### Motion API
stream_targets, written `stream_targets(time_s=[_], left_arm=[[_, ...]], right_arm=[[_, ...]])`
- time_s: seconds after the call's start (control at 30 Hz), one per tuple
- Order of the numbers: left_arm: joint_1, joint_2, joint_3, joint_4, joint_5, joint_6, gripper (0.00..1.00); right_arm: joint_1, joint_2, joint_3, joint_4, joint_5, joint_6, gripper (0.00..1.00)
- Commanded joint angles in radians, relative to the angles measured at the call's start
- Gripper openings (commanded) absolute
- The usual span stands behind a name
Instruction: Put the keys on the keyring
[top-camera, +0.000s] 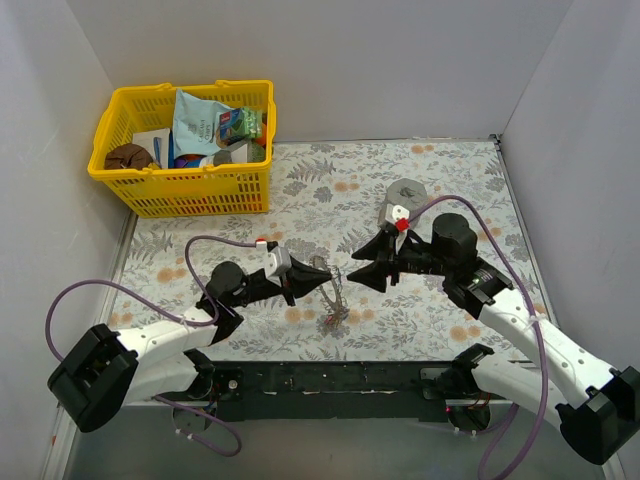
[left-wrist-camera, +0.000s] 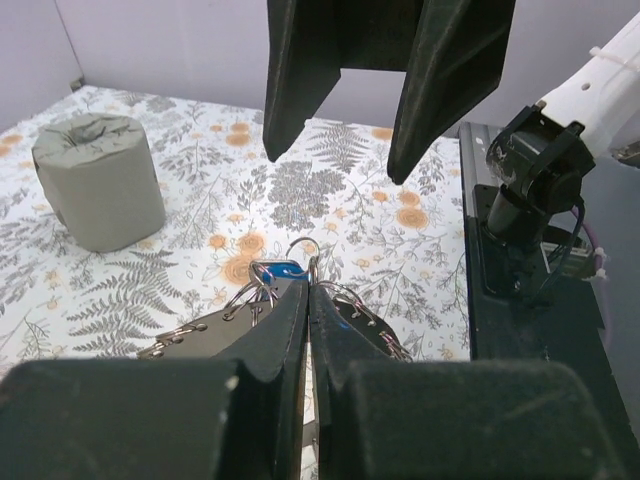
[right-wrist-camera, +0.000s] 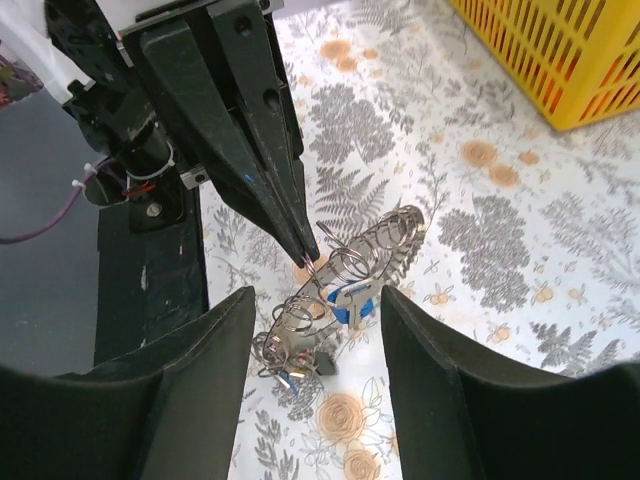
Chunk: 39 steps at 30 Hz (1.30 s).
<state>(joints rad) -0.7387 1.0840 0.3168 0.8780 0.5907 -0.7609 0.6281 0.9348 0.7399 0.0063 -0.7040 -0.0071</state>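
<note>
The keyring (right-wrist-camera: 385, 235) is near the middle of the table (top-camera: 450, 170), between the two grippers. A blue key (right-wrist-camera: 350, 302) hangs by it and more keys (right-wrist-camera: 295, 368) bunch at its low end, but I cannot tell if any are hooked on, so I think most of the job is left. The left gripper (right-wrist-camera: 308, 252) is pressed together on one small loop of the keyring, and the right gripper (right-wrist-camera: 318, 300) is spread wide and holds nothing. A grey roll (top-camera: 405, 193) and a yellow basket (top-camera: 200, 192) sit well away, so only the two grippers crowd the keyring.
</note>
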Motion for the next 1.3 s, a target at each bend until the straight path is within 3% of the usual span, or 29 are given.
stream_targets(time_s=[0.0,0.13,0.5,0.63,1.27], left_arm=[[0.01,-0.041,-0.019,0.188,0.038,-0.028,0.0],[0.012,-0.052,-0.05,0.265,0.102,-0.025,0.0],[0.013,-0.05,-0.035,0.296,0.182,-0.031,0.0],[0.012,-0.036,-0.009,0.282,0.185,-0.054,0.0],[0.013,0.001,0.05,0.263,0.198,-0.087,0.0]], right_arm=[[-0.016,-0.057,-0.027,0.083,-0.034,-0.05,0.6],[-0.031,-0.051,-0.02,0.087,-0.141,-0.065,0.51],[-0.057,-0.031,-0.007,0.146,-0.374,-0.042,0.5],[-0.057,-0.013,-0.008,0.159,-0.402,-0.021,0.4],[-0.056,-0.001,-0.059,0.181,-0.388,-0.001,0.3]])
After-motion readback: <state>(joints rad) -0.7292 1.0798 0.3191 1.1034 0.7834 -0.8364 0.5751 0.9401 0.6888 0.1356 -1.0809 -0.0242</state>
